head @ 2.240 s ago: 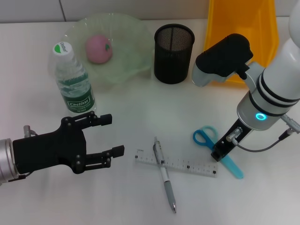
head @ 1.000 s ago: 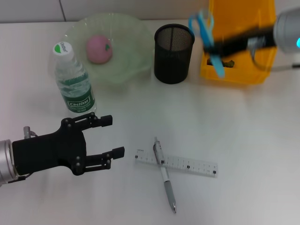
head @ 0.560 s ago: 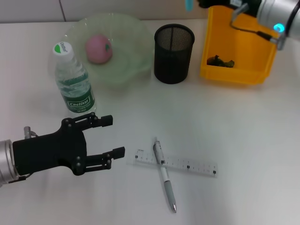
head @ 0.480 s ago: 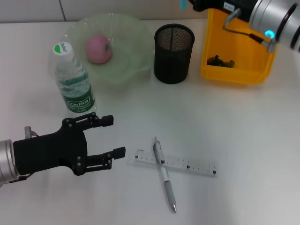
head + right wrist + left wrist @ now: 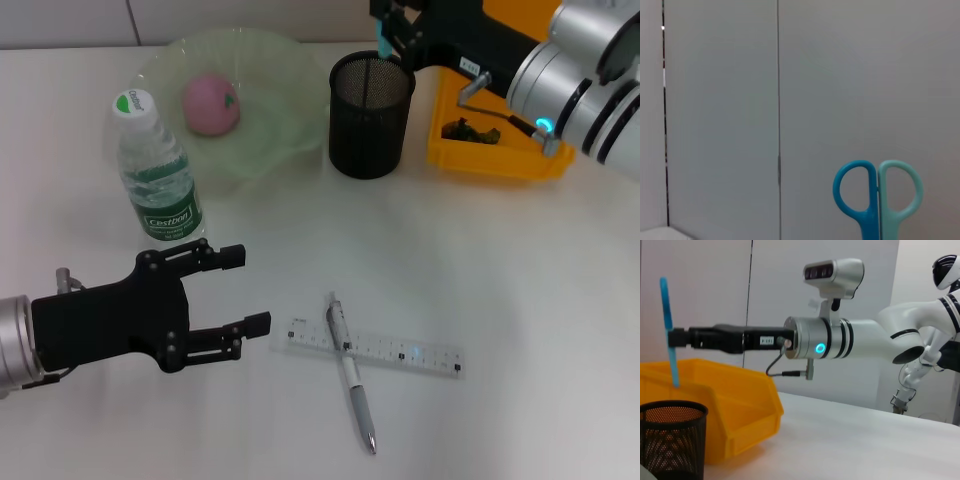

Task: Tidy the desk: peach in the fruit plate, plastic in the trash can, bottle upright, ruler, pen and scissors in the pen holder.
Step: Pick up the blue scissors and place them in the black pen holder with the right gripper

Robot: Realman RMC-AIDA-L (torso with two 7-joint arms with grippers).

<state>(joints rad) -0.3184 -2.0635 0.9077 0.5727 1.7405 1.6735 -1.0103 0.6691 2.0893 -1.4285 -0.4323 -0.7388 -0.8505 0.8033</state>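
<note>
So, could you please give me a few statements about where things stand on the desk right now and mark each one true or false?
1. The right end effector holds the scissors upright above the pen holder. True.
2. The peach lies on the bare desk. False: it sits in the fruit plate.
3. The pen lies across the ruler. True.
4. The bottle lies on its side. False: it stands upright.
5. The left end effector grips the pen. False: it is open, holds nothing and is beside the ruler.

Open table [image 5: 470, 250] between pen holder [image 5: 371, 115] and ruler [image 5: 378, 346].
</note>
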